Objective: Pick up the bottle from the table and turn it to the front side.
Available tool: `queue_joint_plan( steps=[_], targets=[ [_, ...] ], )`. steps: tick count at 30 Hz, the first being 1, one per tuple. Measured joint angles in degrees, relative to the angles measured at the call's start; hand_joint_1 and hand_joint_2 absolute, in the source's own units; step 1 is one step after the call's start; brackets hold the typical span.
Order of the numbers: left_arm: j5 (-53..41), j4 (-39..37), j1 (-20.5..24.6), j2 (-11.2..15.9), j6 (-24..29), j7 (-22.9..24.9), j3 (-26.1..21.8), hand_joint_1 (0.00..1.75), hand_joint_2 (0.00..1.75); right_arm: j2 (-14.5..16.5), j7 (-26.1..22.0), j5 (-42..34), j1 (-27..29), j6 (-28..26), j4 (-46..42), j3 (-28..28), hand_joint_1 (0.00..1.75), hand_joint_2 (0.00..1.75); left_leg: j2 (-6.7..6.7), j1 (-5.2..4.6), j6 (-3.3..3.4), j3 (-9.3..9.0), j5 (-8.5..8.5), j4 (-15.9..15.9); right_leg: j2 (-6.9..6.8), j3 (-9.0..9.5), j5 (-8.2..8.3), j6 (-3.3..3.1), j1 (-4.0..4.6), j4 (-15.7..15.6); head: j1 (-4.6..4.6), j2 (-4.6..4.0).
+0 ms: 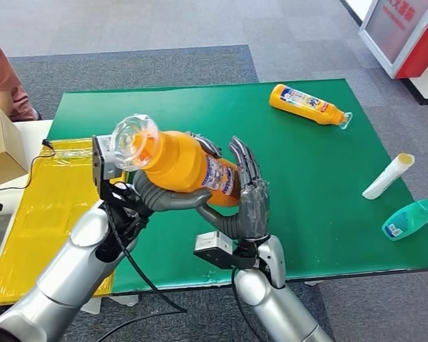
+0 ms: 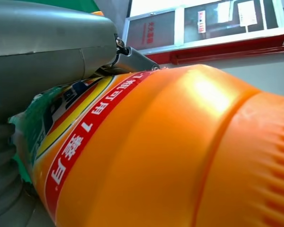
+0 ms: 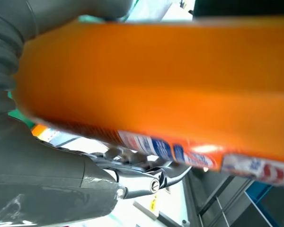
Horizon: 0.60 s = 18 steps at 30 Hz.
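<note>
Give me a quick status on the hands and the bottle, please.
Left hand and right hand both gripping the orange bottle, lifted off the green table. Clear cap toward camera. Nothing blocking.

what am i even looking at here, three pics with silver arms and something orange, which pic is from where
This is a humanoid robot with two silver arms, each ending in a many-fingered hand. The wide picture comes from a camera high on its body, looking down at a green table. The other two come from cameras at its wrists, so close that the view is mostly orange plastic.

Both hands are lifting one orange bottle above the table. The left hand holds it near its clear cap, which points toward the camera. The right hand holds the labelled end. The left wrist view shows the bottle's red and yellow label up close.

On the table lie a second orange bottle at the far side, a white tube and a teal bottle near the right edge. A yellow sheet lies to the left.
</note>
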<state>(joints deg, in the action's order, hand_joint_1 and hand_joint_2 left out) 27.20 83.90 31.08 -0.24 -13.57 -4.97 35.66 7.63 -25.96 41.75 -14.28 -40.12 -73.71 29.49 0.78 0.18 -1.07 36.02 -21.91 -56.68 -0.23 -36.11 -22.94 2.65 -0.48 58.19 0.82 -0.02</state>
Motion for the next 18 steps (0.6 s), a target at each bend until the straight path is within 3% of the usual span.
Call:
queue_joint_plan(
  steps=[7, 12, 18],
  targets=[
    [-9.3, 1.7, -2.5, 0.2, 6.5, -3.6, -0.9, 1.75, 1.75, 0.0, 2.1, -5.2, 0.6, 3.6, -0.1, -0.6, 0.0, 1.75, 0.0, 0.0, 0.0, 0.0, 0.0, 0.0, 0.0, 0.0, 0.0, 0.0, 0.0, 0.0, 0.01, 0.0],
    [-23.1, 6.2, -6.7, 0.4, 16.9, -8.0, -3.3, 1.75, 1.75, 0.0, 3.3, -14.2, 2.0, 10.4, -0.9, -3.9, 0.0, 1.75, 0.0, 0.0, 0.01, 0.0, -0.01, 0.0, 0.0, 0.0, -0.01, 0.01, 0.0, 0.0, 0.01, 0.0],
    [-32.0, 9.8, -12.3, 0.9, 24.9, -10.0, -5.7, 1.75, 1.75, -0.3, 3.8, -27.4, 3.5, 18.5, -3.4, -9.7, 0.0, 1.75, 0.0, 0.0, 0.01, 0.01, -0.05, 0.0, 0.0, 0.0, -0.04, 0.03, 0.0, 0.0, 0.01, 0.0]
  ],
)
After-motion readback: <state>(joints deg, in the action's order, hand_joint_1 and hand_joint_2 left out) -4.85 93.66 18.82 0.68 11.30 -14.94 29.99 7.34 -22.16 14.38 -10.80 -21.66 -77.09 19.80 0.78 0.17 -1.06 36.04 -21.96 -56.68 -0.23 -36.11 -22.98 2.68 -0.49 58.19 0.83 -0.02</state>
